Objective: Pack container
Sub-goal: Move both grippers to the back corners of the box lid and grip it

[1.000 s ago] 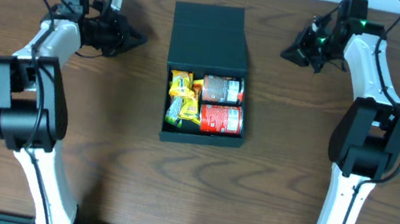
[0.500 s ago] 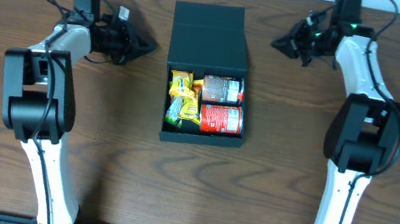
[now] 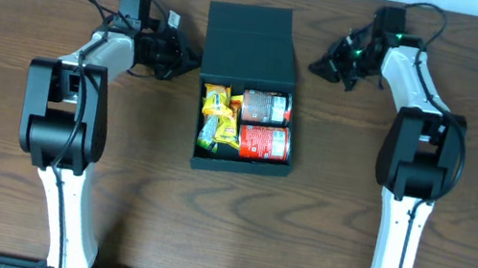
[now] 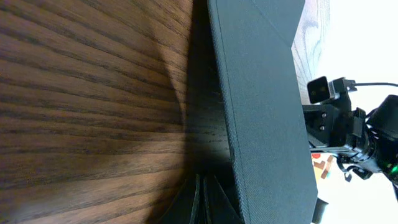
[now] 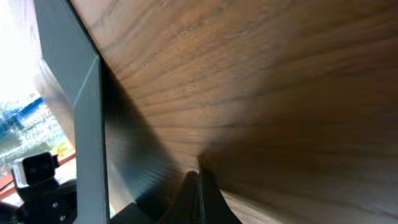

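The container (image 3: 253, 37) is a dark box in the middle of the table, its flap lid lying open and flat toward the far side. Its tray holds one red can and one silver-grey can on the right and yellow snack packets (image 3: 214, 115) on the left. My left gripper (image 3: 195, 60) is shut, low on the table, its tip at the lid's left edge; the lid's side wall (image 4: 261, 106) is right of centre in the left wrist view. My right gripper (image 3: 314, 66) is shut, a short way right of the lid's right edge (image 5: 87, 124).
The brown wooden table (image 3: 113, 191) lies under everything. The right arm's camera and cables (image 4: 348, 134) show beyond the lid in the left wrist view. Both arm bases stand at the near edge.
Both grippers have moved inward toward the open lid. The left one has come from well left to its left edge. The right one has come closer to its right edge.
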Action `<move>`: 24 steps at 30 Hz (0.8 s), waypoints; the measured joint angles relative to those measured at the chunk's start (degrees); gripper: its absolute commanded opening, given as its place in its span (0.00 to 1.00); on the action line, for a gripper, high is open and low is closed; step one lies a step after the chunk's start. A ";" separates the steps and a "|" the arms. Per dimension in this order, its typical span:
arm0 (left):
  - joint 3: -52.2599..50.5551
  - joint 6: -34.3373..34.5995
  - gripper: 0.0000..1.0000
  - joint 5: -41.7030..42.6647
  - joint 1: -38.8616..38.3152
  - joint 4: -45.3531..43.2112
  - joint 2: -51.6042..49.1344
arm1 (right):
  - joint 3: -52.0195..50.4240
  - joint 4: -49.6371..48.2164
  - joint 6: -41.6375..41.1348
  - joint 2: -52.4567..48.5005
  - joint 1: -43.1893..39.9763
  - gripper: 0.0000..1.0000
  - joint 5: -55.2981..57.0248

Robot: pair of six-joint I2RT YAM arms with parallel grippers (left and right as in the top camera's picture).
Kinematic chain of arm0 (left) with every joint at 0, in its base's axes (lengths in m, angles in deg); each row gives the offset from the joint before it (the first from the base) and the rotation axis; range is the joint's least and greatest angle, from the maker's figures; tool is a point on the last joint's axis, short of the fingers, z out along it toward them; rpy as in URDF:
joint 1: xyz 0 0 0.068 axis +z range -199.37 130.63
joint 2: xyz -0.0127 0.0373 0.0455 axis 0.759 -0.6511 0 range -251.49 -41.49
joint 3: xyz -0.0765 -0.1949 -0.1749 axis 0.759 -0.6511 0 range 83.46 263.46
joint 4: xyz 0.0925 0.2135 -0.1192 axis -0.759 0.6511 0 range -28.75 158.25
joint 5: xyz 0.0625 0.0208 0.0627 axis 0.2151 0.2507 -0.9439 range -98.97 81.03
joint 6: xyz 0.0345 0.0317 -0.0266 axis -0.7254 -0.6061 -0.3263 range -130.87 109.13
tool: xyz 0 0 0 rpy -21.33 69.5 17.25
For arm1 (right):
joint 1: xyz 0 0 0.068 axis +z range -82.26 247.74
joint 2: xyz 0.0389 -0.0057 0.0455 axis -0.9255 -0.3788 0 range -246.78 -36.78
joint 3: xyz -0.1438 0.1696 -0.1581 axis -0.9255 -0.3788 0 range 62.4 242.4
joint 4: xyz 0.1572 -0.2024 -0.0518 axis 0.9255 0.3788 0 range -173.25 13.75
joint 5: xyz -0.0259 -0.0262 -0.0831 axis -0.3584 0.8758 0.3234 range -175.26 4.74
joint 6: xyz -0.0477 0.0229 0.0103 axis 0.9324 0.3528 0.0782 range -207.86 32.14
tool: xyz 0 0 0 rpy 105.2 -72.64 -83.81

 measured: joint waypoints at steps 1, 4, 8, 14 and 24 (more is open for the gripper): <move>0.00 0.20 0.06 -0.20 -0.13 -0.24 0.00 | 0.04 0.02 0.02 0.00 0.11 0.02 -0.09; 0.00 1.27 0.06 -0.13 -0.35 -1.81 0.00 | 0.04 -0.15 0.04 -0.07 0.35 0.02 -0.48; 0.00 3.37 0.06 0.63 -0.76 -6.16 0.00 | 0.04 -1.55 -0.04 -0.13 1.29 0.02 -0.50; 0.00 6.23 0.05 0.76 -2.16 -9.44 0.00 | 0.04 -4.42 -1.05 -0.50 2.56 0.02 -1.77; 0.00 7.45 0.06 1.77 -2.78 -12.33 -0.02 | 0.04 -7.67 -2.36 -0.50 1.88 0.02 -3.98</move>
